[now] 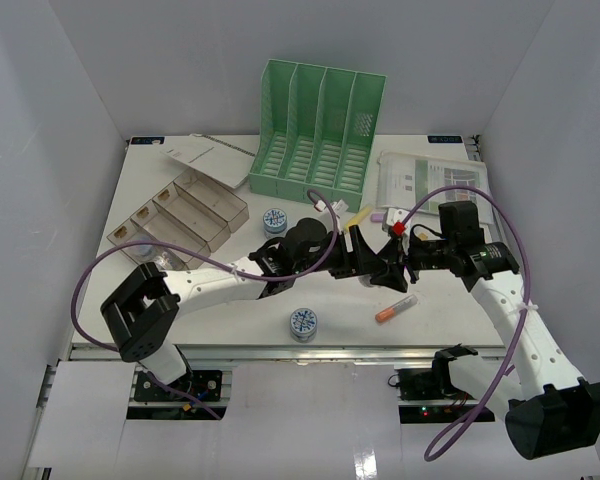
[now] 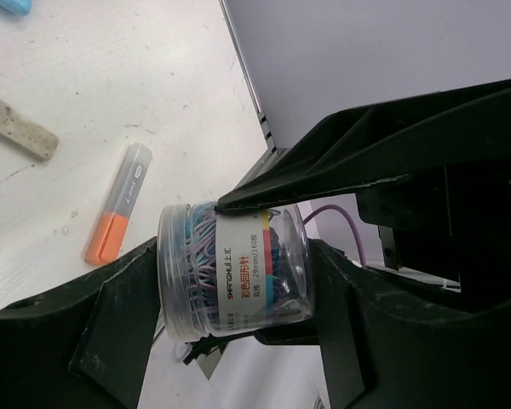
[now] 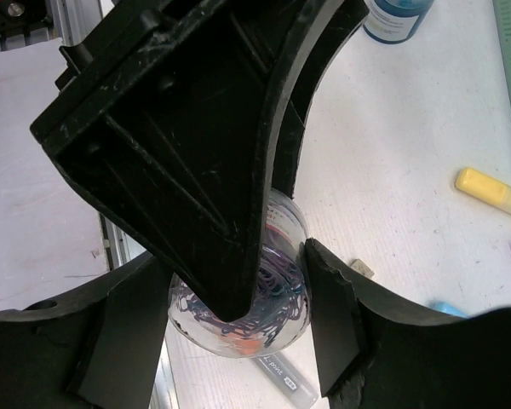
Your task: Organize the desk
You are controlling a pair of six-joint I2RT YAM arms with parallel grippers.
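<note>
Left wrist | left tool (image 2: 234,266), right tool (image 3: 236,281) both clamp clip jar (image 2: 200,277) | desk (image 2: 111,85) beneath

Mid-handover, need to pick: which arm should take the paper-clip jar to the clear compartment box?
Left, probably. The clear compartment box sits on the desk's left side, by the left arm; the left gripper flanks the paper-clip jar. The right gripper would have to reach across.

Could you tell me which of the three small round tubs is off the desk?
The clear paper-clip jar, between the left pincer and right pincer; both blue-topped tubs sit on the desk.
</note>
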